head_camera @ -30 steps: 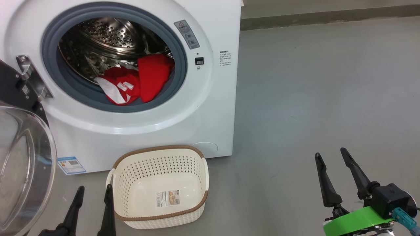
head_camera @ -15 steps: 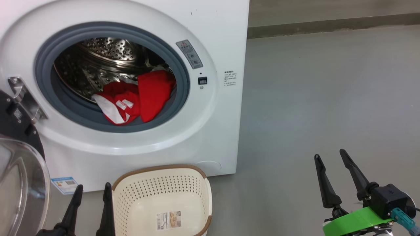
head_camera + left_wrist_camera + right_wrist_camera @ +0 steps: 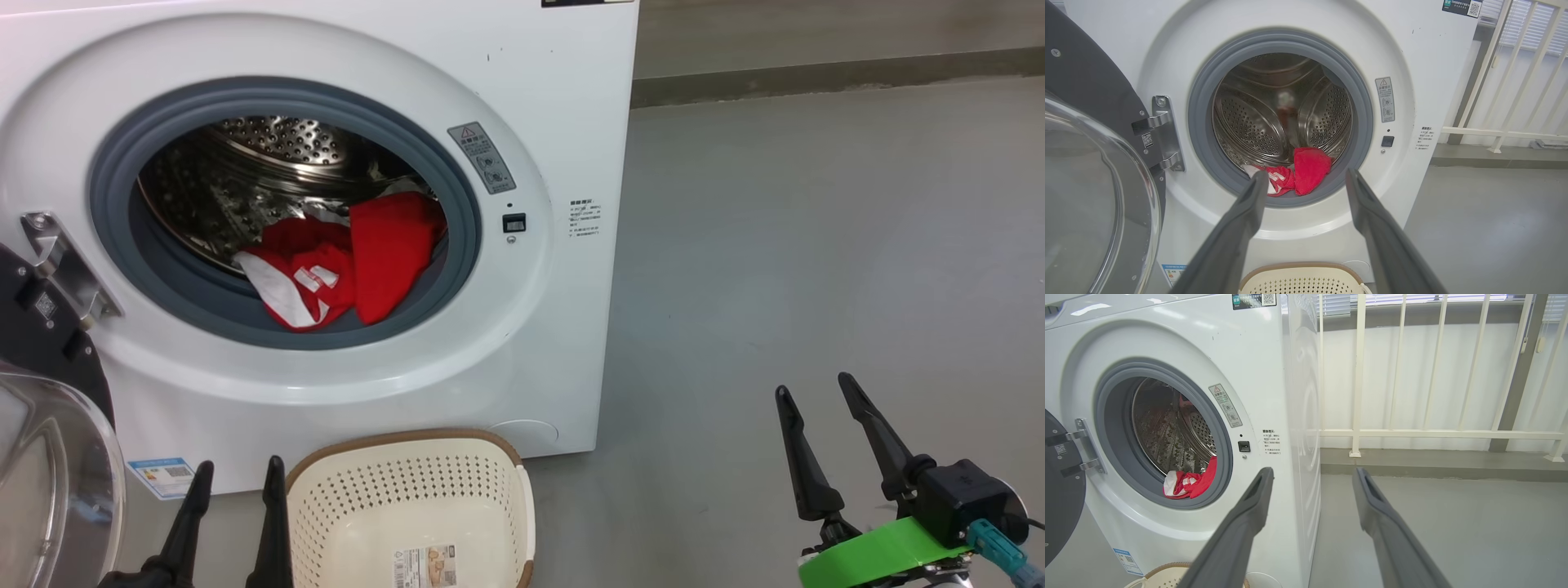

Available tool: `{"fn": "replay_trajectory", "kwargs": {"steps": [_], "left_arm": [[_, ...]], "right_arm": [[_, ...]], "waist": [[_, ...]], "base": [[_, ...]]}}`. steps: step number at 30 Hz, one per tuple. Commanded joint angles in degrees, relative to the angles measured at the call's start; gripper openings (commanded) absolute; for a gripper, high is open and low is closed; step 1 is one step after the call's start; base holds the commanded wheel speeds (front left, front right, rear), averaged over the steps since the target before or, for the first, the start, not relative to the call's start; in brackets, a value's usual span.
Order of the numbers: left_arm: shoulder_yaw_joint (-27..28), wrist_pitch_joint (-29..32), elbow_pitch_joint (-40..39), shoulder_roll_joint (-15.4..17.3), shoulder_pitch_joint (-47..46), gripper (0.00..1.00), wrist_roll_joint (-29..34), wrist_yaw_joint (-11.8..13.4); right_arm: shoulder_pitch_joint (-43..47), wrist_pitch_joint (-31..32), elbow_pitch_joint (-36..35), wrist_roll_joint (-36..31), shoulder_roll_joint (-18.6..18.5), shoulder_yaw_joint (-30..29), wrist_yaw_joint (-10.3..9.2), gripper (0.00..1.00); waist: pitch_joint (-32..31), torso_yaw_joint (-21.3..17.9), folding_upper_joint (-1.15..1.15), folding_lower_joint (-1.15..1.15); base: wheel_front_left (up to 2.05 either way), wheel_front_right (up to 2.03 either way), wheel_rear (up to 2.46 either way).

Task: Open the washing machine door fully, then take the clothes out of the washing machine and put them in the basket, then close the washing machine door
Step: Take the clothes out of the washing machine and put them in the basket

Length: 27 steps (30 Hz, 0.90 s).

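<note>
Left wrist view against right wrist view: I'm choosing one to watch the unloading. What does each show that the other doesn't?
Left wrist extras: the door's glass bowl, the open left gripper. Right wrist extras: the washing machine's side panel, the open right gripper. Shared: red clothes in the drum, basket rim, white railing.

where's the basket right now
In the head view the basket sits on the floor at bottom centre, just in front of the washing machine, with the open left gripper close beside its left edge.
</note>
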Motion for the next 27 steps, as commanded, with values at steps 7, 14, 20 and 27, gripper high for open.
{"fn": "replay_trajectory", "kwargs": {"steps": [7, 14, 20, 27], "left_arm": [[1.8, 0.2, -1.9, 0.9, -1.5, 1.0, 0.3, 0.9], [1.6, 0.5, -2.1, 1.0, -1.5, 1.0, 0.3, 1.3], [1.4, 0.6, -2.5, 0.8, -1.4, 1.0, 0.1, 1.6], [1.1, 0.4, -2.4, 0.3, -2.4, 1.0, 0.3, 2.5]], "right_arm": [[-0.4, -0.4, -1.7, -0.2, -0.3, 1.4, 0.36, 1.0], [-0.4, -0.4, -1.4, -0.4, -0.3, 1.6, 0.36, 1.0], [-0.4, -0.4, -1.5, -0.6, -0.3, 1.8, 0.36, 1.0], [-0.8, -0.3, -1.8, -1.1, -0.3, 1.5, 0.36, 1.0]], "waist": [[0.4, 0.2, 0.0, 0.0], [0.6, 0.3, 0.0, 0.0], [1.1, 0.5, 0.0, 0.0], [3.0, 1.0, 0.0, 0.0]], "base": [[0.0, 0.0, 0.0], [0.0, 0.0, 0.0], [0.0, 0.0, 0.0], [0.0, 0.0, 0.0]]}}
